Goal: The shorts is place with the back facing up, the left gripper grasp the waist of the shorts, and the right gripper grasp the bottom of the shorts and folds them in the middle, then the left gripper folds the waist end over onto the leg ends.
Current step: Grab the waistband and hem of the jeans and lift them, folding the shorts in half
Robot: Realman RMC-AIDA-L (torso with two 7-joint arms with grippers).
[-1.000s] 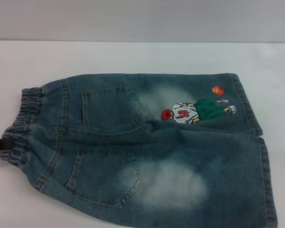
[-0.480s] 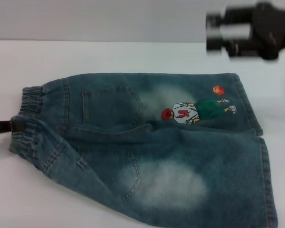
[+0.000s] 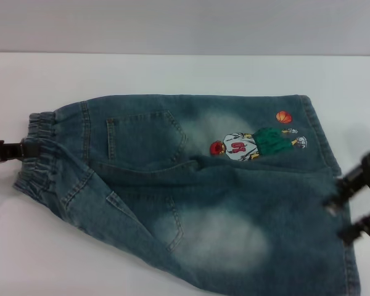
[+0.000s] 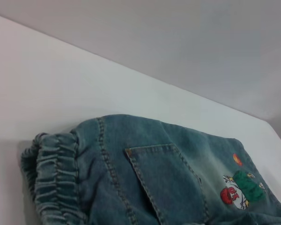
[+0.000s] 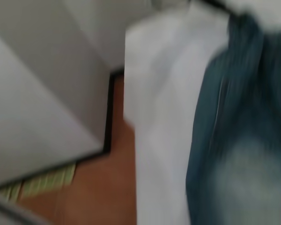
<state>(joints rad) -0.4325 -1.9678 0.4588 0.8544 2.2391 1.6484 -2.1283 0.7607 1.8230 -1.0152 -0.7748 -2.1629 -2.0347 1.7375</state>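
Soft, even light on my head view; the right gripper [image 3: 357,206] smears with motion blur. My right wrist view is heavily blurred; the left wrist view stays fairly sharp.

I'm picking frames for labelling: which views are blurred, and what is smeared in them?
Right wrist view: heavy motion blur, the shorts and the table smeared. Head view: the shorts sharp, but the right gripper at the leg hem streaked; the left gripper at the waistband clearer. Left wrist view: sharp, stitching readable.
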